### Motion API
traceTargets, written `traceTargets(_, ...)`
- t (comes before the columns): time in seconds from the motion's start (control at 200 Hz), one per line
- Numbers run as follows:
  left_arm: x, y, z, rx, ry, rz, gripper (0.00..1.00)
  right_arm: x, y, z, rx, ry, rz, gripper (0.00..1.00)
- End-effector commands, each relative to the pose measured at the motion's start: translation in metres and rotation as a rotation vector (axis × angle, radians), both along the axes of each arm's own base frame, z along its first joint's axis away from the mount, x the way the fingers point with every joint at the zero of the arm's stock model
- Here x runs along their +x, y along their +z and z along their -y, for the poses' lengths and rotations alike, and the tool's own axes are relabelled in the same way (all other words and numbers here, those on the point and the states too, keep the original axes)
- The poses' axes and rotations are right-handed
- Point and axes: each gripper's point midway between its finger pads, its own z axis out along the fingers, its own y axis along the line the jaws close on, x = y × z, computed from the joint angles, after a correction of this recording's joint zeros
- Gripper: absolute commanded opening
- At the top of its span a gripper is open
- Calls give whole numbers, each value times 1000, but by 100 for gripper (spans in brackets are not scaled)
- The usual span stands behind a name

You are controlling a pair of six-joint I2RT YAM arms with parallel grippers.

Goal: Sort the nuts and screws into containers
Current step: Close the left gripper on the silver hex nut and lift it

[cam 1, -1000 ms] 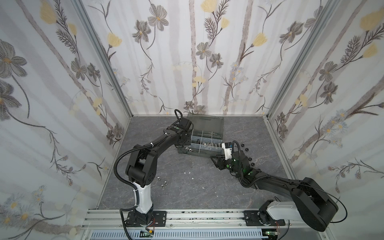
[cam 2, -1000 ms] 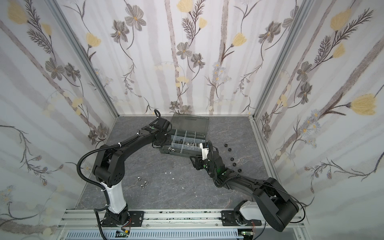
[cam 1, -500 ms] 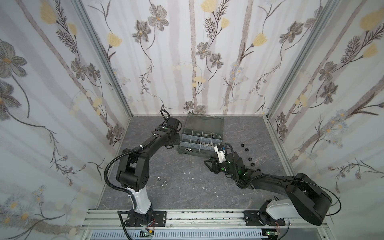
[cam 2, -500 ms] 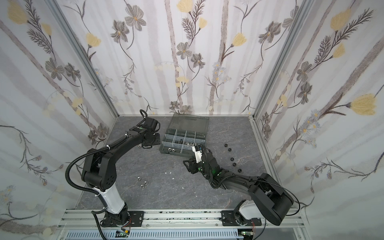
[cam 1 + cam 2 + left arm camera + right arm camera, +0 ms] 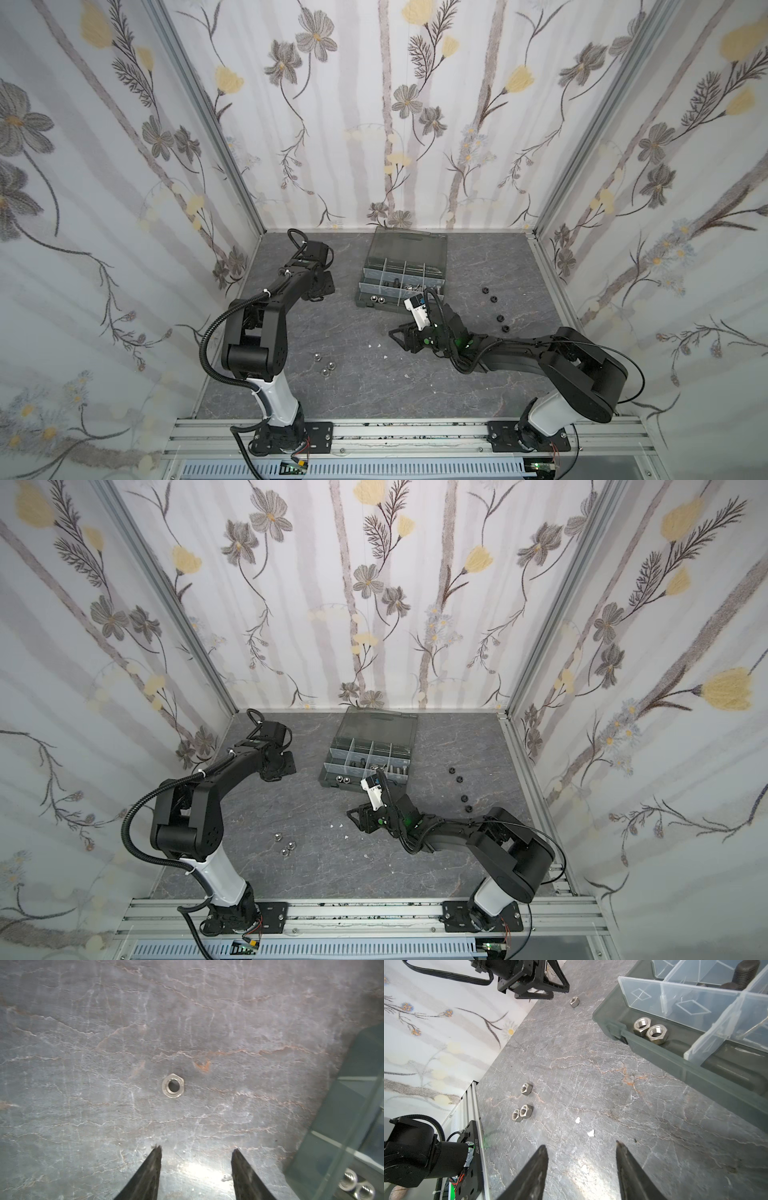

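Note:
The containers are compartments of a dark case (image 5: 390, 308) (image 5: 328, 781) with its lid open, at the back middle. Two silver nuts (image 5: 650, 1030) lie in its corner compartment, and a black screw (image 5: 744, 970) lies in another. My left gripper (image 5: 322, 286) (image 5: 196, 1149) is open, left of the case, above a lone silver nut (image 5: 173, 1085) (image 5: 574, 1001). My right gripper (image 5: 395, 334) (image 5: 580, 1144) is open and empty, low over the floor in front of the case. Three silver nuts (image 5: 324, 365) (image 5: 526, 1111) lie at the front left.
Several black nuts (image 5: 493, 299) (image 5: 459, 779) are strung along the floor right of the case. Small white flecks (image 5: 591, 1132) lie near my right fingertips. Flowered walls close in three sides, and an aluminium rail (image 5: 395, 432) runs along the front.
My left gripper has swung away from the case to the left and now hangs over the lone nut. My right gripper has drawn back from the case's front and dropped toward the floor.

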Motion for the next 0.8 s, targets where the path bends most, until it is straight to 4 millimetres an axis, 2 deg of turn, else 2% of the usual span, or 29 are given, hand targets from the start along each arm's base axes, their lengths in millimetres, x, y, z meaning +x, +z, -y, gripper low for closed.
traceTargets(0.0,4,-8,-11,10,15,3,53,0,0,-9,22,28,-6,54)
traceTargets(0.425,19,-33,-29,6,60,-31,51,2,-19,-25,1,75,-62,54)
traceTargets(0.545,18,-42,-34,-5,72,-51,50,2,-22,-26,-1,78,-73,54)
traceTargets(0.555,25,-35,-34,-6,71,-29,50,2,-22,-26,-1,78,-73,54)
traceTargets(0.575,28,-34,-34,-8,72,-24,50,2,-23,-26,-2,78,-77,54)
traceTargets(0.794,31,-43,-39,-1,80,-40,49,2,-24,-27,7,88,-93,54)
